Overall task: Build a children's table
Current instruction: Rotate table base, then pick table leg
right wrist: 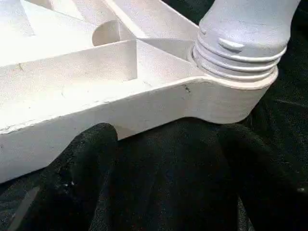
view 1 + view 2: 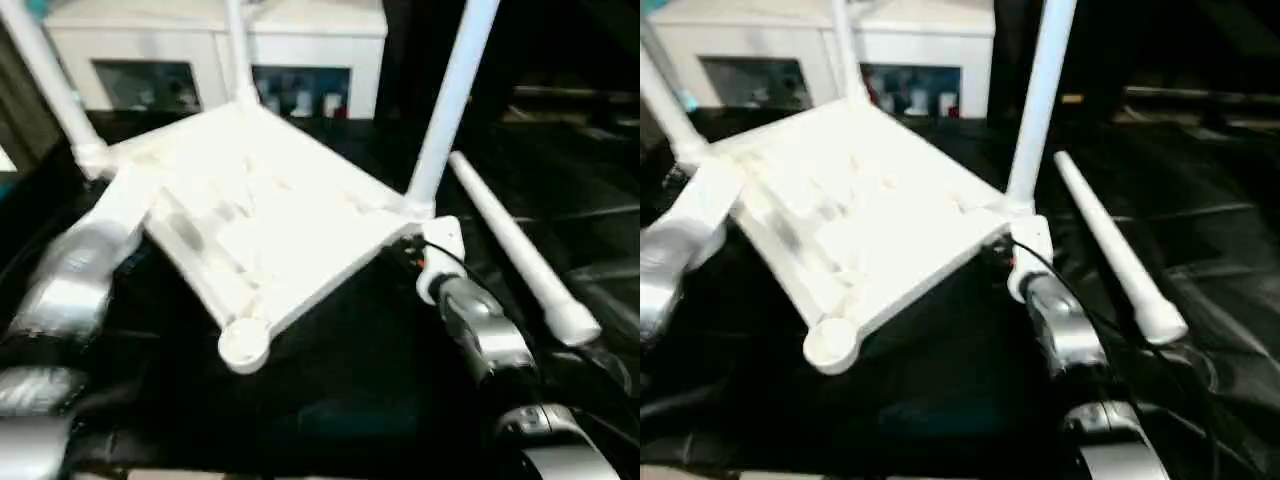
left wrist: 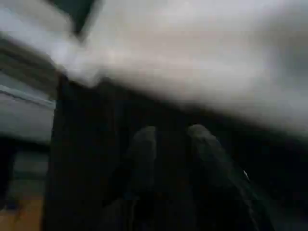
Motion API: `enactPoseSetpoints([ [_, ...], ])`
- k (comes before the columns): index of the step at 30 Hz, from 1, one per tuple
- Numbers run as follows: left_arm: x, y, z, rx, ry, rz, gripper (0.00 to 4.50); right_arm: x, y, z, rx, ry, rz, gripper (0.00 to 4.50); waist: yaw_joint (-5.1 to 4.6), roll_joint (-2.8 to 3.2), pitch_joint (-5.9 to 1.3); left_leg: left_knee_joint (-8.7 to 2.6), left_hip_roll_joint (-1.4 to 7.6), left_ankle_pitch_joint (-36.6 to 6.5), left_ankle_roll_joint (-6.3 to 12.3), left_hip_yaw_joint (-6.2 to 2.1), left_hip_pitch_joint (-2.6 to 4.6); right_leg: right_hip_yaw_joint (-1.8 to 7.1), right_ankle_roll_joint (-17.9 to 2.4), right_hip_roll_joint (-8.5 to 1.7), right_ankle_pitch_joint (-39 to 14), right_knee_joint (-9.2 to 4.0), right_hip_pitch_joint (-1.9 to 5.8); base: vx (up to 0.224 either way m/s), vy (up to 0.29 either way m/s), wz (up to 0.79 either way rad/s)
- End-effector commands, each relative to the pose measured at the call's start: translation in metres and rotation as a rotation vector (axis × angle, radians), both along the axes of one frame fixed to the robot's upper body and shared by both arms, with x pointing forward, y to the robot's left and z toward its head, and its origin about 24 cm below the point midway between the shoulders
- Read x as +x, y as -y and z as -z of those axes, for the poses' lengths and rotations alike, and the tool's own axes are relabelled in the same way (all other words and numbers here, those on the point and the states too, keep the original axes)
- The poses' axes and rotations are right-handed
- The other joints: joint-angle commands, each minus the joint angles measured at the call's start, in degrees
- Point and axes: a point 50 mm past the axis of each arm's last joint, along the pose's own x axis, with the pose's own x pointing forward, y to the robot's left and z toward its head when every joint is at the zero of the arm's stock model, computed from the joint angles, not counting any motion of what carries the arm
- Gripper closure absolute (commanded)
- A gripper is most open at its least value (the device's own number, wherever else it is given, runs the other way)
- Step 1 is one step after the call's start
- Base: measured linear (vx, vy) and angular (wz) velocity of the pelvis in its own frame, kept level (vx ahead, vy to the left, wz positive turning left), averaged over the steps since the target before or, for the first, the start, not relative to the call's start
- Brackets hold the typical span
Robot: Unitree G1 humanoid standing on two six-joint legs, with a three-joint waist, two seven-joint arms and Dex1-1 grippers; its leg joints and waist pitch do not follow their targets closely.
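Silver forearms (image 2: 60,300) flank the upturned tabletop (image 2: 260,220), three legs in, fourth leg (image 2: 520,250) loose beside it; left fingers (image 3: 144,149) slightly parted, empty; right fingers (image 1: 91,163) wide under the tabletop's edge, which could slip if nudged.
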Motion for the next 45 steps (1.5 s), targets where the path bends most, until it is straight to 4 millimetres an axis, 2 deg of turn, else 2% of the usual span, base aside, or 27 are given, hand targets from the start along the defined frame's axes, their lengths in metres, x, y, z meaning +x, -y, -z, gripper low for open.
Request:
enactPoseSetpoints([
  [1, -0.007, 0.002, -0.004, 0.022, -0.066, 0.015, 3.44, 0.003, -0.006, -0.003, 0.005, 0.001, -0.027, 0.61, 0.02, 0.39, -4.36, -4.82, 3.4, -17.12, -1.2, -1.78, 2.46, 3.03, -11.25, -2.84, -17.0, -3.2, 2.33, 0.0, 0.0, 0.0],
  [4, -0.021, 0.012, 0.008, -0.077, -0.177, 0.061, 3.44, 0.005, -0.007, -0.003, 0.002, 0.001, -0.034, 0.61, 0.0, 0.24, -4.15, -4.98, 3.3, -19.49, -1.84, -1.98, 2.39, 3.1, -10.7, -2.93, -19.72, -3.57, 2.33, 0.0, 0.0, 0.0],
  [5, -0.021, 0.012, 0.008, -0.077, -0.177, 0.061, 3.44, 0.005, -0.007, -0.003, 0.002, 0.001, -0.034, 0.61, 0.16, 0.29, -4.12, -4.94, 3.27, -20.37, -2.12, -1.98, 2.67, 3.12, -10.74, -2.97, -20.48, -3.68, 2.08, 0.0, 0.0, 0.0],
  [6, -0.024, 0.026, 0.012, -0.175, -0.196, 0.113, 3.44, 0.005, -0.007, -0.003, -0.002, 0.002, -0.039, 0.61, 0.09, 0.21, -4.13, -4.91, 3.25, -21.03, -2.43, -2.07, 2.57, 3.11, -10.76, -3.0, -20.69, -3.55, 2.19, 0.0, 0.0, 0.0],
  [8, -0.024, 0.026, 0.012, -0.175, -0.196, 0.113, 3.44, 0.005, -0.007, -0.003, -0.002, 0.002, -0.039, 0.61, 0.04, 0.2, -4.02, -4.99, 3.11, -22.59, -2.53, -2.05, 2.68, 3.03, -10.2, -2.73, -21.89, -3.93, 1.93, 0.0, 0.0, 0.0],
  [10, -0.026, 0.055, 0.013, -0.338, -0.212, 0.253, 3.44, 0.006, -0.005, -0.006, -0.013, 0.006, -0.049, 0.61, -0.06, 0.3, -3.99, -5.09, 3.13, -23.0, -2.77, -2.31, 2.46, 2.95, -9.86, -3.03, -22.97, -3.99, 2.3, 0.0, 0.0, 0.0],
  [11, -0.026, 0.057, 0.013, -0.348, -0.213, 0.266, 3.44, 0.006, -0.004, -0.006, -0.014, 0.007, -0.049, 0.61, -0.02, 0.15, -3.93, -5.0, 3.15, -23.95, -2.93, -2.13, 2.75, 2.97, -9.7, -2.82, -23.67, -4.23, 1.88, 0.0, 0.0, 0.0],
  [12, -0.029, 0.075, 0.011, -0.425, -0.232, 0.369, 3.44, 0.006, 0.001, -0.009, -0.028, 0.009, -0.051, 0.61, -0.11, 0.17, -3.81, -4.9, 3.02, -25.03, -2.93, -2.11, 2.97, 2.99, -9.51, -2.77, -24.55, -4.4, 1.73, 0.0, 0.0, 0.0],
  [13, -0.029, 0.075, 0.011, -0.425, -0.232, 0.369, 3.44, 0.006, 0.001, -0.009, -0.028, 0.009, -0.051, 0.61, -0.27, 0.03, -3.8, -5.06, 3.15, -24.98, -2.96, -2.26, 2.74, 2.97, -9.23, -2.84, -24.84, -4.37, 2.13, 0.0, 0.0, 0.0],
  [14, -0.03, 0.079, 0.01, -0.446, -0.244, 0.396, 3.44, 0.006, 0.004, -0.011, -0.033, 0.008, -0.049, 0.61, -0.2, 0.02, -3.8, -5.05, 3.04, -24.98, -2.84, -2.2, 2.73, 2.91, -8.45, -2.72, -26.01, -4.47, 2.01, 0.0, 0.0, 0.0],
  [15, -0.033, 0.086, 0.01, -0.478, -0.267, 0.441, 3.44, 0.005, 0.013, -0.014, -0.045, 0.002, -0.04, 0.61, -0.23, 0.15, -3.73, -5.01, 2.99, -25.17, -2.84, -2.17, 3.0, 2.95, -8.2, -2.6, -26.53, -4.62, 1.87, 0.0, 0.0, 0.0],
  [19, -0.037, 0.104, 0.008, -0.534, -0.283, 0.558, 3.44, 0.003, 0.039, -0.026, -0.075, -0.019, 0.016, 0.61, -0.08, -0.07, -3.73, -4.98, 2.88, -24.92, -2.78, -2.18, 3.05, 2.93, -6.85, -2.36, -27.82, -4.7, 1.95, 0.0, 0.0, 0.0],
  [21, -0.038, 0.113, 0.008, -0.574, -0.28, 0.594, 3.44, 0.004, 0.057, -0.034, -0.141, -0.05, 0.051, 0.61, -0.25, -0.18, -3.75, -4.97, 2.77, -24.34, -2.66, -2.26, 2.66, 2.83, -6.42, -2.4, -28.55, -4.72, 2.27, 0.0, 0.0, 0.0],
  [22, -0.038, 0.117, 0.008, -0.587, -0.279, 0.614, 3.44, 0.004, 0.064, -0.038, -0.175, -0.062, 0.062, 0.61, -0.33, -0.1, -3.77, -4.9, 2.7, -24.31, -2.69, -2.26, 2.71, 2.76, -6.18, -2.37, -29.05, -4.87, 2.23, 0.0, 0.0, 0.0],
  [23, -0.038, 0.121, 0.008, -0.6, -0.278, 0.628, 3.44, 0.005, 0.069, -0.042, -0.193, -0.073, 0.068, 0.61, -0.38, -0.26, -3.79, -4.78, 2.6, -24.26, -2.58, -2.22, 2.68, 2.68, -5.97, -2.37, -29.66, -4.97, 2.21, 0.0, 0.0, 0.0],
  [25, -0.038, 0.126, 0.009, -0.61, -0.277, 0.65, 3.44, 0.005, 0.076, -0.048, -0.196, -0.077, 0.067, 0.61, -0.54, -0.11, -3.84, -4.65, 2.53, -23.74, -2.28, -2.32, 2.43, 2.59, -5.57, -2.48, -30.39, -5.06, 2.41, 0.0, 0.0, 0.0],
  [27, -0.037, 0.139, 0.01, -0.639, -0.282, 0.69, 3.44, 0.007, 0.09, -0.063, -0.186, -0.083, 0.092, 0.61, -0.63, -0.24, -3.87, -4.43, 2.49, -23.24, -1.73, -2.23, 2.63, 2.49, -5.34, -2.25, -30.57, -5.41, 2.37, 0.0, 0.0, 0.0],
  [28, -0.037, 0.139, 0.01, -0.639, -0.282, 0.69, 3.41, 0.007, 0.09, -0.063, -0.186, -0.083, 0.092, 0.45, -0.53, -0.32, -3.92, -4.37, 2.52, -22.88, -1.61, -2.22, 2.69, 2.5, -5.43, -2.28, -30.41, -5.35, 2.31, 0.0, 0.0, 0.0],
  [29, -0.037, 0.148, 0.012, -0.657, -0.291, 0.722, 3.41, 0.008, 0.1, -0.076, -0.179, -0.087, 0.127, 0.45, -0.51, 0.37, -3.87, -4.42, 2.45, -22.03, -1.39, -2.31, 2.48, 2.49, -5.75, -2.26, -29.78, -5.16, 2.58, 0.0, 0.0, 0.0],
  [31, -0.038, 0.151, 0.012, -0.664, -0.295, 0.731, 3.4, 0.008, 0.103, -0.08, -0.176, -0.088, 0.141, 0.25, -0.58, 0.04, -3.99, -4.42, 2.51, -21.54, -1.25, -2.21, 2.38, 2.42, -6.02, -2.12, -28.31, -5.12, 2.64, 0.0, 0.0, 0.0],
  [32, -0.038, 0.156, 0.012, -0.674, -0.298, 0.755, 3.4, 0.008, 0.11, -0.088, -0.173, -0.104, 0.16, 0.17, -0.52, 0.39, -3.98, -4.38, 2.51, -21.41, -1.15, -2.2, 2.39, 2.46, -6.36, -2.22, -28.03, -5.05, 2.55, 0.0, 0.0, 0.0],
  [34, -0.037, 0.16, 0.01, -0.684, -0.296, 0.779, 3.4, 0.008, 0.116, -0.094, -0.177, -0.118, 0.166, 0.02, -0.51, 0.43, -4.09, -4.3, 2.45, -20.58, -0.98, -2.19, 2.35, 2.44, -7.0, -2.12, -26.9, -4.95, 2.83, 0.0, 0.0, 0.0],
  [36, -0.038, 0.166, 0.007, -0.714, -0.288, 0.821, 3.4, 0.007, 0.121, -0.101, -0.172, -0.146, 0.15, 0.02, -0.4, 0.23, -4.13, -4.09, 2.45, -20.16, -0.55, -1.95, 2.51, 2.52, -7.73, -2.09, -25.75, -5.04, 2.68, 0.0, 0.0, 0.0],
  [37, -0.038, 0.17, 0.005, -0.735, -0.282, 0.849, 3.4, 0.007, 0.124, -0.102, -0.179, -0.168, 0.144, 0.02, -0.45, 0.2, -4.18, -4.08, 2.39, -19.53, -0.3, -2.03, 2.24, 2.45, -8.28, -2.06, -24.94, -4.71, 3.03, 0.0, 0.0, 0.0],
  [38, -0.039, 0.175, 0.002, -0.764, -0.276, 0.879, 3.4, 0.007, 0.129, -0.101, -0.197, -0.202, 0.139, 0.02, -0.4, 0.44, -4.25, -4.09, 2.51, -19.09, -0.26, -2.0, 2.27, 2.44, -8.74, -2.02, -23.87, -4.76, 3.06, 0.0, 0.0, 0.0],
  [41, -0.038, 0.18, -0.001, -0.805, -0.247, 0.907, 3.4, 0.006, 0.139, -0.096, -0.237, -0.293, 0.153, 0.02, -0.31, 0.32, -4.3, -3.9, 2.5, -18.23, -0.07, -1.94, 1.99, 2.43, -10.47, -2.1, -21.71, -4.43, 3.36, 0.0, 0.0, 0.0],
  [45, -0.036, 0.187, -0.006, -0.861, -0.218, 0.945, 3.4, 0.004, 0.145, -0.087, -0.182, -0.406, 0.134, 0.02, -0.32, 0.3, -4.51, -3.68, 2.52, -16.28, 0.65, -1.84, 1.81, 2.47, -11.44, -2.08, -19.53, -4.07, 3.68, 0.0, 0.0, 0.0],
])
